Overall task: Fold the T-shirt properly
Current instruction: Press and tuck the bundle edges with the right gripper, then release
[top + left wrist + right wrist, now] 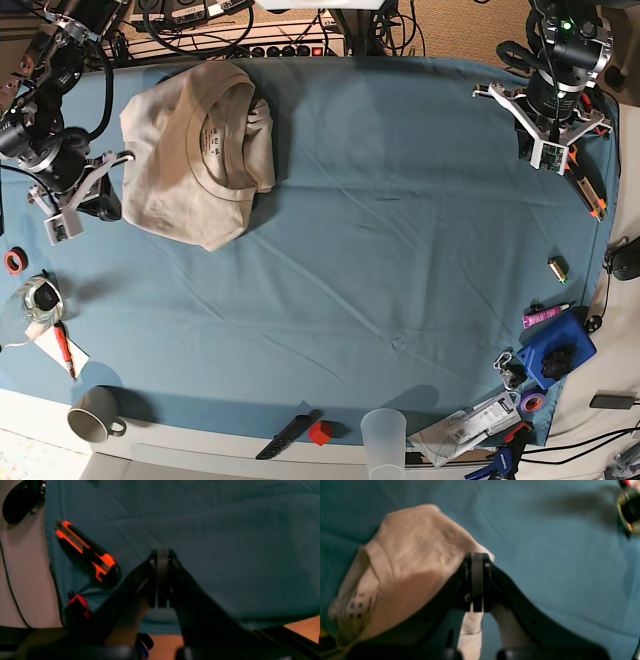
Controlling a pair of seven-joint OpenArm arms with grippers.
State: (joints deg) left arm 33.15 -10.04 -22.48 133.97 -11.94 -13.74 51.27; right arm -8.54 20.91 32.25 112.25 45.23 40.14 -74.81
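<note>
1. The T-shirt point(190, 150) lies bunched at the far corner of the blue tablecloth point(380, 200), on the right arm's side. Its collar faces up and the printed neck label is visible.
2. The right gripper point(477, 585) is fully closed and holds nothing between its jaws, near the border of the shirt.
3. The left gripper point(162, 580) is also closed, and it holds nothing. It hangs over bare cloth, well apart from the shirt, close to an orange cutter point(86, 551).
4. To do this step well, I think the shirt must first be spread flat. The right arm should take its edge and draw it slowly outward, so that the pinch does not slip.
5. The left arm would need to cross the table and take the opposite edge.
6. The right arm is high and reaches inward from the table side. The left arm stands high at its far corner.
</note>
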